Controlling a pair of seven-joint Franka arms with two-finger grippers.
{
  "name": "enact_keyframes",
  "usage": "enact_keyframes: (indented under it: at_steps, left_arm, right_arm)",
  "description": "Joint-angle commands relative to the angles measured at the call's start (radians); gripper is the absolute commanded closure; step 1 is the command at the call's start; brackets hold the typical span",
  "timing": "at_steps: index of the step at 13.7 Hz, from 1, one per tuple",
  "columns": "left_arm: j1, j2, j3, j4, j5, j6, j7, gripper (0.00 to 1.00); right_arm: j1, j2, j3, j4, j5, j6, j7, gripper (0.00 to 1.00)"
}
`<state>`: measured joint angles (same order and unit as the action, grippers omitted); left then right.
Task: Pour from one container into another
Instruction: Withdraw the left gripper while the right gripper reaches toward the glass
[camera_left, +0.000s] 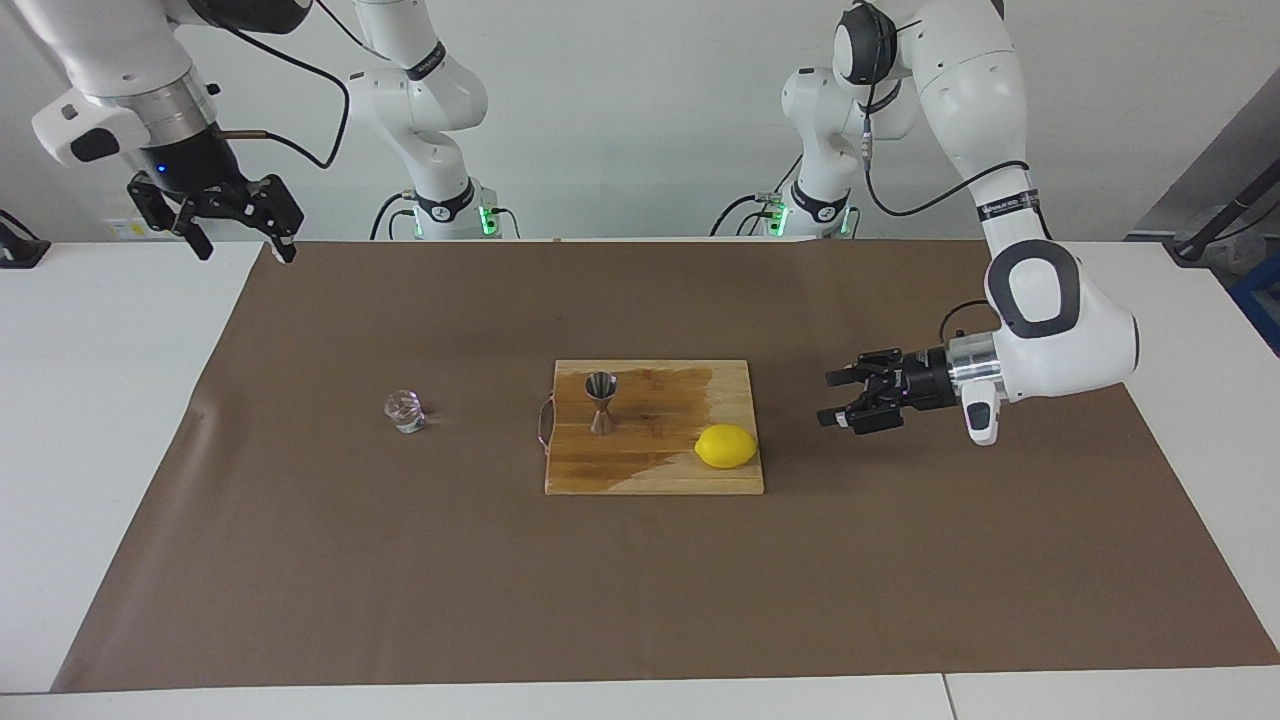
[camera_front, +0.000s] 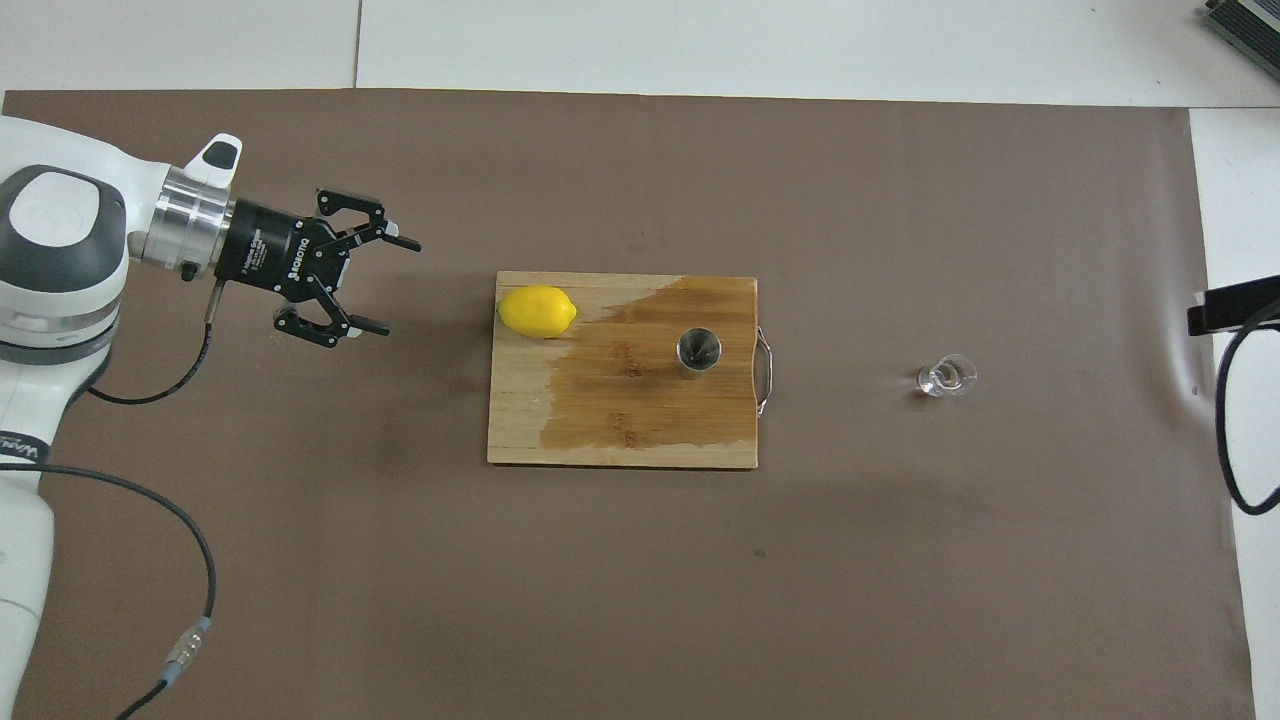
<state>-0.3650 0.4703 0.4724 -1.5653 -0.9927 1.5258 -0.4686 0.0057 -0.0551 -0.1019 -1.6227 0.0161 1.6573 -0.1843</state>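
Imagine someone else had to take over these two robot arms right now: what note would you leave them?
Left gripper: open, empty, low over the brown mat beside the cutting board, at the lemon end.
Right gripper: open, empty, raised over the mat's corner by its own base; that arm waits.
Glass tumbler: upright on the mat, toward the right arm's end, clear of the board.
Jigger: upright on the board, near its handle end.
Done: nothing grasped, nothing poured.
Left: pick up the tumbler, carry it over the jigger, tip it in. The right arm looks better placed for that.
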Motion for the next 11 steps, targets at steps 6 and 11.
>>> enact_keyframes:
  at_steps: [6, 11]
  left_arm:
    - [0.029, -0.073, -0.006, 0.126, 0.443, -0.012, 0.315, 0.0]
    - [-0.017, -0.142, -0.012, 0.171, 0.672, 0.059, 0.451, 0.0]
  right_arm:
    - [-0.016, -0.051, -0.099, -0.419, 0.444, 0.376, -0.815, 0.0]
    - [-0.021, 0.065, -0.177, -0.505, 0.766, 0.44, -1.336, 0.0]
